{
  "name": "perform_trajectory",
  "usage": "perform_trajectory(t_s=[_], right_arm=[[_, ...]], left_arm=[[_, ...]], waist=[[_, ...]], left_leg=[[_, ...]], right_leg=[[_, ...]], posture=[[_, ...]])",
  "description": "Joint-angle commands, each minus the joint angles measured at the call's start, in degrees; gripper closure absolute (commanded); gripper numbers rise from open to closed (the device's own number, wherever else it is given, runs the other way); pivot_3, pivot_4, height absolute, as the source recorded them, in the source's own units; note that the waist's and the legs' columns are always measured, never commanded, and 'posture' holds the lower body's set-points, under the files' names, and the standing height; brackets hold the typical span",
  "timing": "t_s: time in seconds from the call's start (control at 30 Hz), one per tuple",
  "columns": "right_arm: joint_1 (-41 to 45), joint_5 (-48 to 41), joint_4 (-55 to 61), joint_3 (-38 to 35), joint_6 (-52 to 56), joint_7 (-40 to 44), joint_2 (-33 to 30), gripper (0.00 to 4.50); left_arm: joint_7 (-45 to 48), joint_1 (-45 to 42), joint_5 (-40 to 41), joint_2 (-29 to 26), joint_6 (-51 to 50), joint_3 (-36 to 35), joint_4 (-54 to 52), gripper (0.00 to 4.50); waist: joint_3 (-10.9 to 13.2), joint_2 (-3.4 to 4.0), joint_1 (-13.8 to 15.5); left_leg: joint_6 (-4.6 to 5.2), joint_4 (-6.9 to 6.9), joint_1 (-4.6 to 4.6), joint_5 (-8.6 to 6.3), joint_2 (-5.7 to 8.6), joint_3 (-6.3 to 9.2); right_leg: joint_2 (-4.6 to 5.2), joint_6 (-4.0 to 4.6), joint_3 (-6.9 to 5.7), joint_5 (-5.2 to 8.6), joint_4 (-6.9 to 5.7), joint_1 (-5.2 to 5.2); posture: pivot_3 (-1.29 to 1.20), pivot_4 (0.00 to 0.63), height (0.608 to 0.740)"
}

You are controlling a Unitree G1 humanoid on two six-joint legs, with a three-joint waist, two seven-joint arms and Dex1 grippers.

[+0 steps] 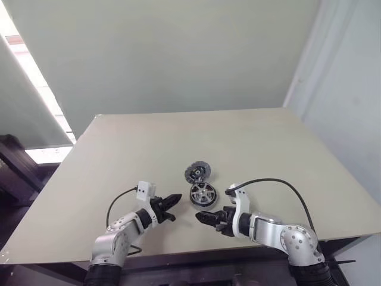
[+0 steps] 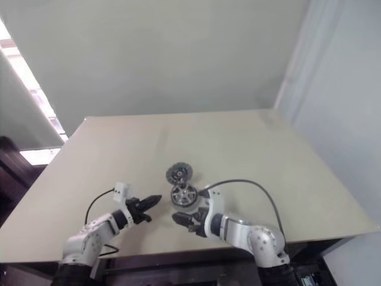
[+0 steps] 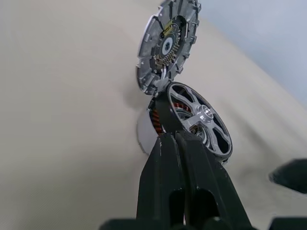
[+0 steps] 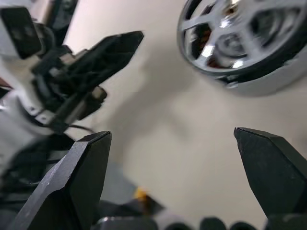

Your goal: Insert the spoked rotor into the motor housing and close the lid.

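Observation:
The spoked rotor [image 1: 202,192], a silver wheel with a dark rim, sits on top of the motor housing [image 3: 154,120], whose copper windings show under and through the spokes. The lid [image 1: 195,173], dark grey with a finned rim, lies on the table just beyond them, close beside the housing. My left gripper [image 1: 176,200] is shut and empty, its tips a short way left of the rotor. My right gripper [image 1: 208,219] stands open and empty just in front of the rotor, apart from it. The rotor [image 4: 240,38] and my left gripper [image 4: 96,62] also show in the right wrist view.
The beige table [image 1: 286,155] reaches far back and to both sides. Its front edge runs just under my forearms. A black cable [image 1: 280,185] loops over my right arm. A pale wall rises behind the table.

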State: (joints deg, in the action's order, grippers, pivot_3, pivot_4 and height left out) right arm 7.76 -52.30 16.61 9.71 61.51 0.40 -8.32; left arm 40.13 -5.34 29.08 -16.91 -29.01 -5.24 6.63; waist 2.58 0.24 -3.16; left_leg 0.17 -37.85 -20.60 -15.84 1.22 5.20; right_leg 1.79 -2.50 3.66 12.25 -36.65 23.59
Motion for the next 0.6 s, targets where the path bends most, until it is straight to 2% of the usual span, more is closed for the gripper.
perform_trajectory(t_s=[0.03,0.37,0.47,0.6], right_arm=[[1.0,5.6,3.9,3.5,-6.3,4.6,0.0,0.03],[2.8,19.1,2.7,8.8,-18.3,12.5,-1.0,0.03],[3.9,24.1,0.4,10.2,-21.5,13.3,-1.5,0.65],[5.4,29.8,-3.2,11.4,-25.6,14.0,-0.9,2.07]], left_arm=[[0.4,-1.1,0.1,0.0,0.8,-0.3,-1.0,4.50],[0.2,-1.0,0.1,-0.3,0.8,-0.6,-1.3,4.50],[0.1,-1.0,0.1,-0.3,0.8,-0.6,-1.3,4.50],[0.2,-1.1,0.1,-0.3,0.8,-0.6,-1.1,4.50]], waist=[[0.0,-0.01,0.1],[0.1,-0.14,0.1],[0.1,-0.16,0.1],[0.1,-0.16,0.1]], left_leg=[[0.00,0.03,-0.01,0.00,-0.01,0.02],[0.00,-0.05,-0.01,0.00,0.01,0.05],[0.00,-0.04,0.00,0.00,0.01,0.05],[0.00,0.00,0.00,0.00,0.01,0.05]], right_leg=[[-0.03,-0.02,-0.01,-0.01,0.00,0.02],[0.01,-0.09,-0.02,-0.05,0.00,-0.03],[0.01,-0.09,-0.02,-0.05,0.00,-0.03],[0.01,-0.11,-0.03,-0.06,0.00,-0.02]], posture=[[0.00,0.000,0.740],[0.00,0.000,0.740],[0.00,0.000,0.740],[0.00,0.000,0.740]])
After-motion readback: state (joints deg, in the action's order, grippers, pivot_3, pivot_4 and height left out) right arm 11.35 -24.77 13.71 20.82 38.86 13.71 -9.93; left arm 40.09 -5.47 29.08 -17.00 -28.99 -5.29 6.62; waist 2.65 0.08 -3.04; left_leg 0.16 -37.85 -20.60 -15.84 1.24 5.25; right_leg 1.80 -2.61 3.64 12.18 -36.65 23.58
